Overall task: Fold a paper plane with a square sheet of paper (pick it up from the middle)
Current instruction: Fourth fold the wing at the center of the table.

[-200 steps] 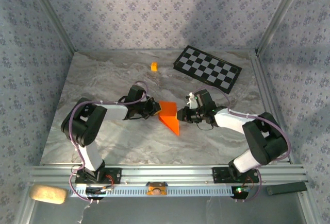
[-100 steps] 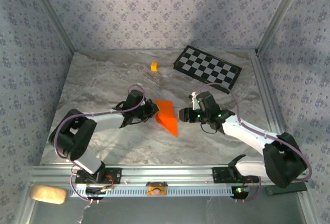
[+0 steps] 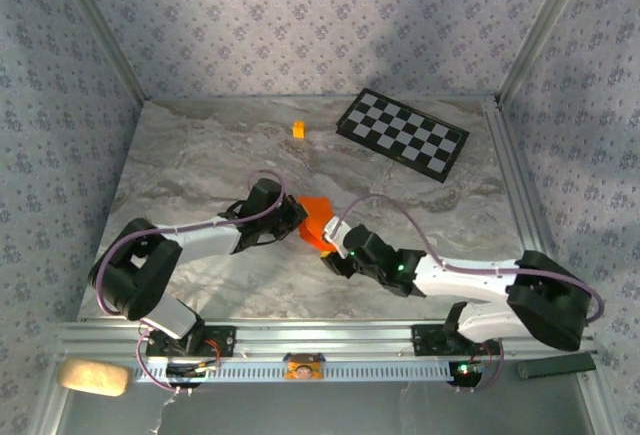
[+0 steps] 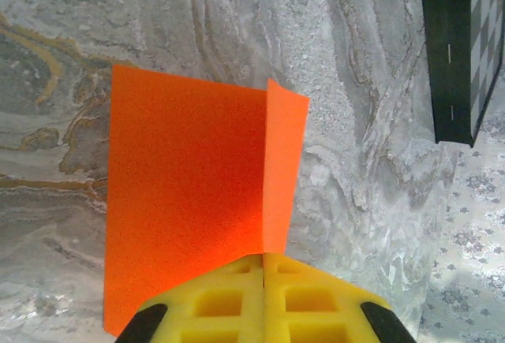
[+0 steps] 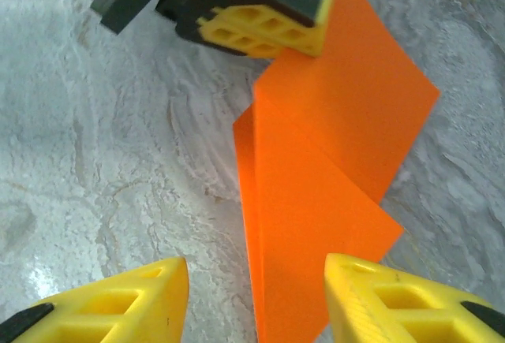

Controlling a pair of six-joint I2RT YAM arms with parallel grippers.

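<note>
1. Presently, the creased sheet of bright orange paper point(image 3: 315, 215) is seen held up above the grey marbled table point(image 3: 200, 155), well apart from the black-and-white checkered board point(image 3: 402, 133), towards the arms' bases.
2. An upright fold at the paper's edge is pinched between the closed yellow fingers of the left gripper point(image 4: 263, 268).
3. The right gripper point(image 5: 256, 270) is held partly open just beside the paper, on the side away from the board; nothing is gripped by it.

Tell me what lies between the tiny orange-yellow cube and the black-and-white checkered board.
Bare grey marbled tabletop runs from the cube to the checkered board, as the top external view shows.
</note>
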